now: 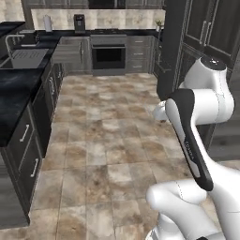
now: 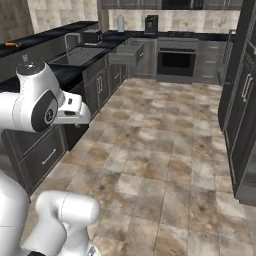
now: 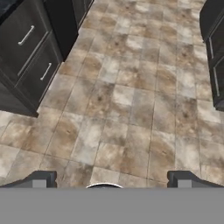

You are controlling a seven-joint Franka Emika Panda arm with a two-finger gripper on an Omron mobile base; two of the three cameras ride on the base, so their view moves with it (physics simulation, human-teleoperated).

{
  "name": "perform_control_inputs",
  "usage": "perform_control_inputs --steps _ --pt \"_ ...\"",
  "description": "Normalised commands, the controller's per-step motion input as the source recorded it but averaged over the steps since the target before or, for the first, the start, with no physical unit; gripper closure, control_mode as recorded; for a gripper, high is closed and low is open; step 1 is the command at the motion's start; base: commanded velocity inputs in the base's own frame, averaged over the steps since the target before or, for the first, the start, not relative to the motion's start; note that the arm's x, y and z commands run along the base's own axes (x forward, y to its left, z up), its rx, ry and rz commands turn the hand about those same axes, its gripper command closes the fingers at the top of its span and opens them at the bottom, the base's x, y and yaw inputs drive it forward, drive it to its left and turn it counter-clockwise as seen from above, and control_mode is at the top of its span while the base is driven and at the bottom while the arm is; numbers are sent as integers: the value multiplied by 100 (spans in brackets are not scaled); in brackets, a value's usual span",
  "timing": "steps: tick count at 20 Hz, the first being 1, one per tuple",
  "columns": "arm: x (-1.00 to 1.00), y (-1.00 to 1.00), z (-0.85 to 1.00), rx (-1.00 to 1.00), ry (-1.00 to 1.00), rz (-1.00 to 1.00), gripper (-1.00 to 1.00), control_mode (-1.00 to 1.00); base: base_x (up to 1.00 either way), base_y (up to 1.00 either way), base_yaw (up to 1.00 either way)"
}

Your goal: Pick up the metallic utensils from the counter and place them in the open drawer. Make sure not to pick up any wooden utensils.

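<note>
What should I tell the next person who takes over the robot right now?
Gripper: open, empty, pointing down at the tiled floor.
Open drawer: pulled out at the far end, between the sink and the oven.
Counter: along the robot's left. A small orange thing, likely the orange utensil, lies on it; the other utensils are too small to tell.
Done: nothing is held yet.
Left: reach the counter, put the silver and orange utensils in the drawer, and leave the wooden one.
</note>
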Motion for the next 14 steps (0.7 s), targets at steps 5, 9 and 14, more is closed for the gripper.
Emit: perform_control_inputs --steps 5,9,14 --pt "0 0 0 0 0 0 -100 100 -1 98 -17" --pt "0 0 0 0 0 0 -100 100 0 100 -12" --pt "0 0 0 0 0 0 -100 100 0 100 -8"
